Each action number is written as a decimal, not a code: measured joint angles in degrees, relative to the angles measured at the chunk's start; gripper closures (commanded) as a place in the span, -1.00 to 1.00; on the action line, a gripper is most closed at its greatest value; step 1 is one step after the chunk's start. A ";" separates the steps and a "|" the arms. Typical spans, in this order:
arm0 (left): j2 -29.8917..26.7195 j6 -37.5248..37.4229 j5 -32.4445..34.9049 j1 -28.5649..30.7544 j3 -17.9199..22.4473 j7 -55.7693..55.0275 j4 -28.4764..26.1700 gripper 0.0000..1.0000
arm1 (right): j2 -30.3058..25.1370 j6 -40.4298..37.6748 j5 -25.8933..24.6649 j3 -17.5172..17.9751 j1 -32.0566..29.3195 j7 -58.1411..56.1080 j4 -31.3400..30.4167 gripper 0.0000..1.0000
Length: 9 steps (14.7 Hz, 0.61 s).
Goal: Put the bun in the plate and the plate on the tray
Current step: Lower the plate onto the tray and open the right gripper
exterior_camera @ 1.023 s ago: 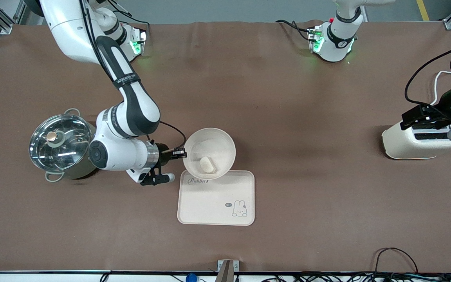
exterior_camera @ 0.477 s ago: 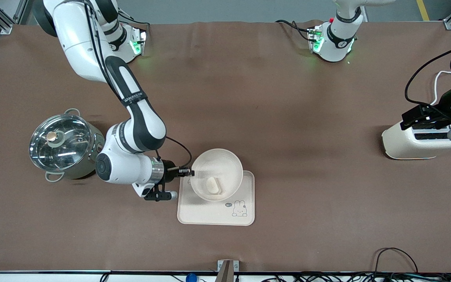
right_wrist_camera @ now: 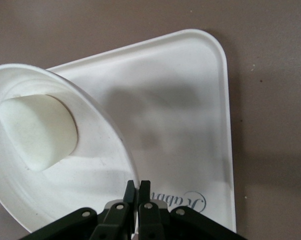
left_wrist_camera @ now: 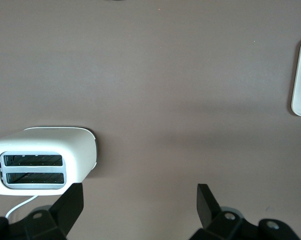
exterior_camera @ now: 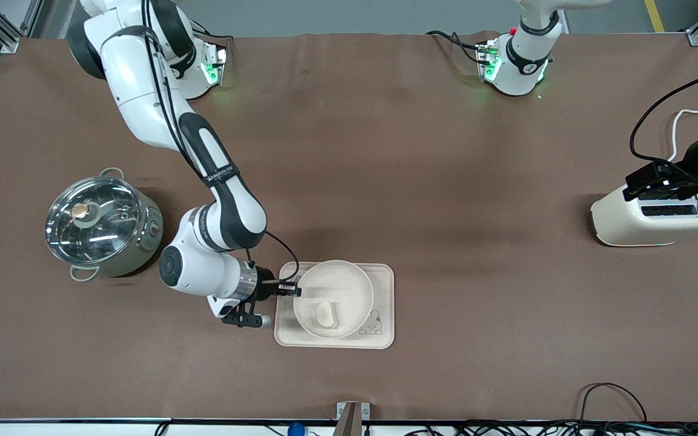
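My right gripper [exterior_camera: 294,291] is shut on the rim of the round cream plate [exterior_camera: 349,293] and holds it over the cream-pink tray [exterior_camera: 382,278]. The small cream-white bun [exterior_camera: 326,314] lies in the plate. In the right wrist view the right gripper [right_wrist_camera: 138,189] pinches the plate's rim [right_wrist_camera: 121,145], with the bun [right_wrist_camera: 38,130] inside and the tray [right_wrist_camera: 190,115] with "Rabbit" lettering below. My left gripper [left_wrist_camera: 140,197] is open and empty over bare table beside the toaster; it waits at the left arm's end [exterior_camera: 667,181].
A steel pot with a glass lid [exterior_camera: 97,221] stands toward the right arm's end of the table. A cream toaster [exterior_camera: 646,221] stands at the left arm's end, also in the left wrist view [left_wrist_camera: 40,160]. Cables lie along the table's front edge.
My right gripper has carried the plate with the bun toward the front camera, from past the tray's farther edge to over the tray's middle, and lower. The left arm has not moved.
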 measured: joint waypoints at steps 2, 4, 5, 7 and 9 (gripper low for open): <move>0.00 0.00 0.00 0.00 0.00 0.02 0.00 -1.00 | 0.86 0.08 0.05 0.00 -0.01 0.21 0.49 0.99; 0.00 0.00 0.00 -0.01 -0.01 0.05 0.00 -1.00 | 1.41 0.54 1.89 -0.02 -0.06 0.31 0.52 0.99; 0.00 0.00 0.00 -0.01 -0.01 0.06 0.00 -1.00 | 1.65 0.91 3.44 -0.05 -0.08 0.31 0.55 0.99; 0.00 0.00 0.00 -0.01 -0.01 0.14 0.00 -1.00 | 2.08 2.41 4.71 0.00 -0.04 0.31 0.64 0.99; 0.00 0.00 0.00 -0.01 -0.01 0.17 0.00 -1.00 | 2.42 3.19 4.90 0.05 0.10 0.30 0.67 0.96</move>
